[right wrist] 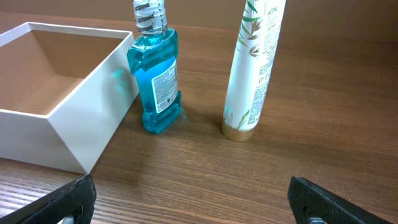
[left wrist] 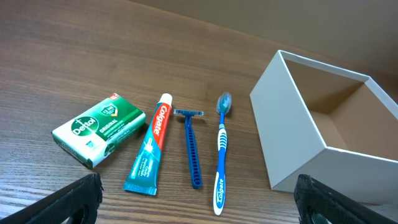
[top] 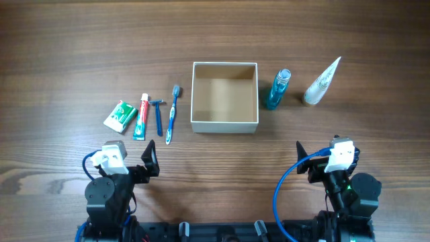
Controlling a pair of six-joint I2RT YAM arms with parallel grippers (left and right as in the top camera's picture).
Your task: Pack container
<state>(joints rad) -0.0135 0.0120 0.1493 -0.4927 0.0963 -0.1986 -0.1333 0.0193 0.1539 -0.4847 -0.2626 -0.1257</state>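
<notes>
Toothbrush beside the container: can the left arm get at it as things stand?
Probably yes. The toothbrush lies flat on the table just ahead of the open left hand, apart from the razor and the container, with nothing over it.

Dark brown wood-grain table [top: 67, 54] fills every view; grain runs left-right; soft even light, faint sheen

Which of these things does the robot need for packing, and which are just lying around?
For the job:
box
probably to go in it: soap, toothpaste, razor, toothbrush, mouthwash, white tube

Just lying about:
no stray thing shows
only the table under it all
</notes>
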